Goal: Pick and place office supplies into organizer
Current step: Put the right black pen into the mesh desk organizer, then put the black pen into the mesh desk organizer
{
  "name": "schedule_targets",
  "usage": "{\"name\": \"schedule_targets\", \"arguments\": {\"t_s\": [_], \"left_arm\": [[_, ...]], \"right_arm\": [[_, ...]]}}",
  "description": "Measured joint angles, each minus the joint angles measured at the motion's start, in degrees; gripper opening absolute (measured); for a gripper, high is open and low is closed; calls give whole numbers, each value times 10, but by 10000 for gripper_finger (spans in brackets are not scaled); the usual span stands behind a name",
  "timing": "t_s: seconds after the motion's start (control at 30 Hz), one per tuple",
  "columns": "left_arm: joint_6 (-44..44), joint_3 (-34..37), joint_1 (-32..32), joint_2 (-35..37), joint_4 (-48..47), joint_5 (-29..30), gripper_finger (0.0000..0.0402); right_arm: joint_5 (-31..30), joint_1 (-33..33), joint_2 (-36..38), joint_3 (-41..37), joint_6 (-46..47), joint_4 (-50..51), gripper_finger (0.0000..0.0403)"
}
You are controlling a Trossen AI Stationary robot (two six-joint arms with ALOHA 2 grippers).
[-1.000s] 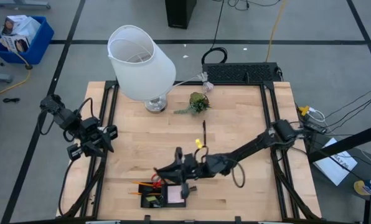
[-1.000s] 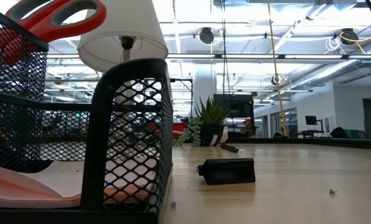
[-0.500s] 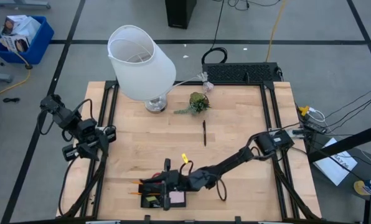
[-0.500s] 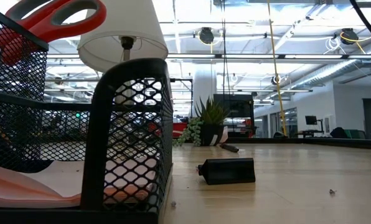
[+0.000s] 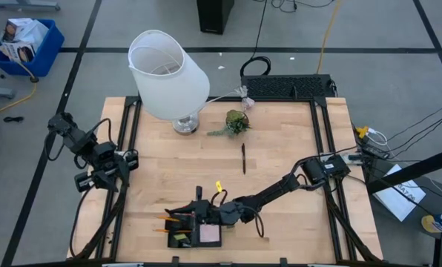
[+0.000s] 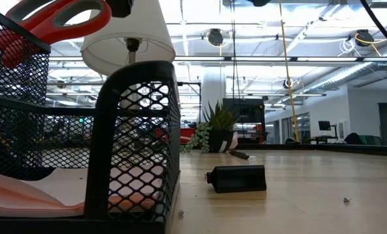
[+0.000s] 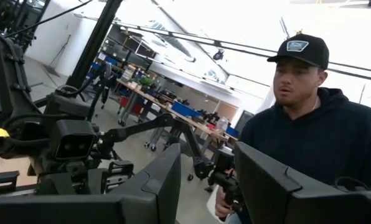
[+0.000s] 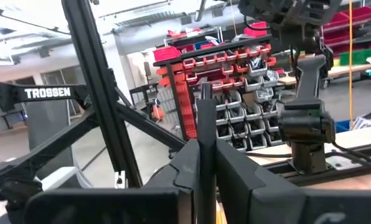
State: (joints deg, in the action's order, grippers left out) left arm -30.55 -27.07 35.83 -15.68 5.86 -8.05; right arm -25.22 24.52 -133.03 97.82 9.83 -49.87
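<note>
The organizer (image 5: 182,239), a black mesh tray, stands near the table's near edge and fills the left of the low view (image 6: 135,143). In it lie a pink sticky pad (image 5: 209,236), orange pencils (image 5: 169,219) and red scissors (image 6: 57,16). My right gripper (image 5: 206,211) reaches over the organizer's far side, shut on a black pen (image 8: 204,118). A second black pen (image 5: 243,158) lies flat on the table's middle. My left gripper (image 5: 123,165) waits open at the table's left edge. My right gripper pinches the black pen's shaft (image 8: 204,140) between its two fingers. The fingers come about level from the table's right and lie across the pen. One end (image 5: 199,193) sticks out past the fingers. The fingers hide the other end, so whether it touches the organizer cannot be told.
A white lamp (image 5: 169,74) and a small green plant (image 5: 237,122) stand at the table's far side. A black keyboard-like box (image 5: 288,87) lies at the far right. A small black block (image 6: 237,178) lies on the wood. A person (image 7: 310,124) shows beyond the table's near side.
My right gripper has gone down and toward the table's near left, from the middle to over the organizer, carrying the black pen. Most of the way was covered in the first half second. Its wrist has rolled a little.
</note>
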Motion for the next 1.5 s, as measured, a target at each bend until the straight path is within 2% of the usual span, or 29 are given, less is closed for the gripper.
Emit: {"name": "schedule_targets", "arguments": {"t_s": [0.17,0.33,0.63,0.77,1.03,1.13,1.23,1.3,1.43,1.5], "left_arm": [[0,0,0,0,0,0,152],[0,0,0,0,0,0,152],[4,0,0,0,-1,-1,152],[11,0,0,0,-2,-9,152],[19,0,0,0,3,-10,152],[19,0,0,0,3,-10,152],[19,0,0,0,3,-14,152],[22,0,0,-1,2,-15,152],[30,0,0,-1,-1,-15,152],[38,0,0,0,1,-15,152]], "right_arm": [[59,-14,0,0,29,0,40],[50,-17,0,-1,27,4,63],[43,-20,1,-1,60,31,131],[47,-22,3,-2,91,-70,145],[44,-47,14,-1,136,-371,138],[43,-54,29,-4,143,-393,132],[44,-64,82,-7,183,-254,127],[39,-68,131,-6,211,-85,126],[-44,-72,237,1,301,314,136],[-90,-76,283,1,369,455,144]]}}
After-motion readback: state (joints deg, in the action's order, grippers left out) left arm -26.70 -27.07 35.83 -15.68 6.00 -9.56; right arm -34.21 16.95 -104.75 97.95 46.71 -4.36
